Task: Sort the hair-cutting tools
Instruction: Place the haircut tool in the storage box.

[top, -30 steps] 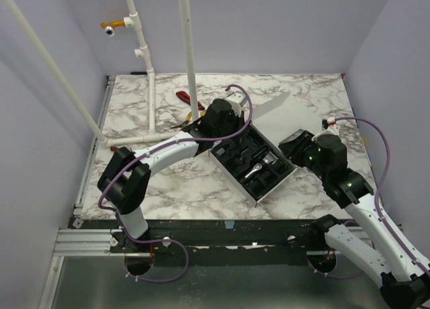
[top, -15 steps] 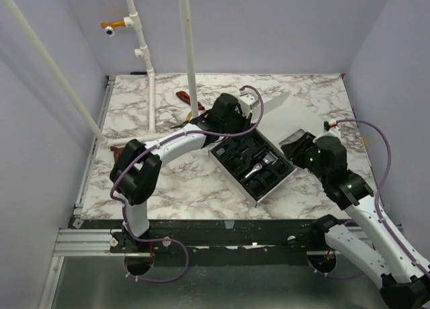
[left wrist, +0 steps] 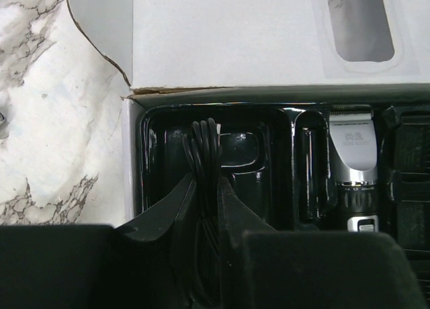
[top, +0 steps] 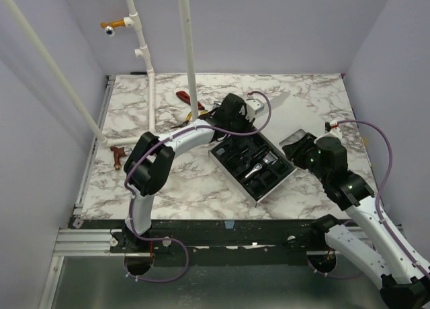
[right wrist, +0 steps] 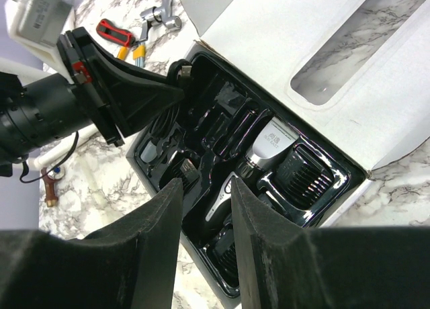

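An open white box holds a black moulded tray (top: 226,162) with the hair-cutting tools. A slim clipper with a silver blade end (left wrist: 352,162) (right wrist: 263,153) lies in a middle slot, and a black comb guard (right wrist: 306,178) sits beside it. My left gripper (left wrist: 206,180) (top: 232,119) hangs over the tray's far-left compartment, shut on a black coiled cord (left wrist: 205,144). My right gripper (right wrist: 205,185) (top: 296,145) hovers at the tray's right side, open with nothing between its fingers.
The box's white lid (top: 272,107) (left wrist: 255,33) lies open behind the tray. Red- and yellow-handled tools (top: 189,101) (right wrist: 119,37) and a silver fitting (right wrist: 160,12) lie beyond it. A reddish-brown T-shaped piece (top: 119,154) sits at the left. White pipes (top: 150,87) stand at the back left.
My left arm has swung right and farther back, carrying the cord over the tray's far-left corner and uncovering the T-shaped piece. The right arm has barely moved.
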Available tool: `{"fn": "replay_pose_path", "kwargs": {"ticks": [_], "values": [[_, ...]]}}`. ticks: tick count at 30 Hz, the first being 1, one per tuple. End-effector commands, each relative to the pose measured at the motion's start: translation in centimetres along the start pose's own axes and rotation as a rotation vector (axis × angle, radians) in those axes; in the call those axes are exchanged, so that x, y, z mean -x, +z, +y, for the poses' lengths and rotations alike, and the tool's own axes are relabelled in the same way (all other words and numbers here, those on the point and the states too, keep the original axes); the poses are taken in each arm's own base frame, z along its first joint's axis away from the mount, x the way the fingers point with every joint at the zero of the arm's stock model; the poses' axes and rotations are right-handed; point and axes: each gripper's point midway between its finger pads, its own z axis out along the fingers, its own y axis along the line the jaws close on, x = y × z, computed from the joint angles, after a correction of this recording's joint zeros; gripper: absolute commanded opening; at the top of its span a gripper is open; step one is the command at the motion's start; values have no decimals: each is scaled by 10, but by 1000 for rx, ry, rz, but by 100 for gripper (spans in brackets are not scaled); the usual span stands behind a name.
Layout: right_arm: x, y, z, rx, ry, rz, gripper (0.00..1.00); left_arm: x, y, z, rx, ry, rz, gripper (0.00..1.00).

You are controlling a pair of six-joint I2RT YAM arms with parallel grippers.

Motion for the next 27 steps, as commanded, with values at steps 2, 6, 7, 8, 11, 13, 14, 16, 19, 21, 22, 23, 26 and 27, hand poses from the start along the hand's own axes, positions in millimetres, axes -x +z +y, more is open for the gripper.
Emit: {"fn": "replay_pose_path", "kwargs": {"ticks": [2,6,7,8,11,13,14,16,19,21,22,23,26,27], "values": [[-3,0,-7,-27,5,1,38,2,11,12,30,118,-25,17],[-2,-2,-8,-34,3,-2,38,-5,10,11,23,170,11,5],[-1,-2,-8,-34,5,-5,38,-4,9,10,26,160,11,3],[-2,-2,-8,-33,6,-6,38,-5,8,9,27,137,19,1],[-3,-1,-7,-25,20,-2,38,-4,10,9,58,19,21,0],[-5,0,-5,-21,29,7,38,0,11,13,110,-109,1,0],[-6,1,-5,-19,30,13,38,3,11,13,130,-183,-24,0],[-7,1,-4,-17,35,15,38,11,10,11,138,-293,-91,0],[-5,-1,-3,-13,41,11,38,22,9,12,148,-458,-181,0],[-6,-2,-4,-13,46,10,38,26,12,14,161,-555,-218,0],[-6,-3,-4,-11,50,9,38,26,14,14,164,-610,-228,0],[-7,-3,-5,-11,51,12,38,23,18,16,174,-653,-229,0],[-9,-3,-5,-12,56,17,38,8,28,28,259,-746,-232,0],[-9,-4,-5,-11,55,17,38,4,29,33,284,-769,-243,0]]}}
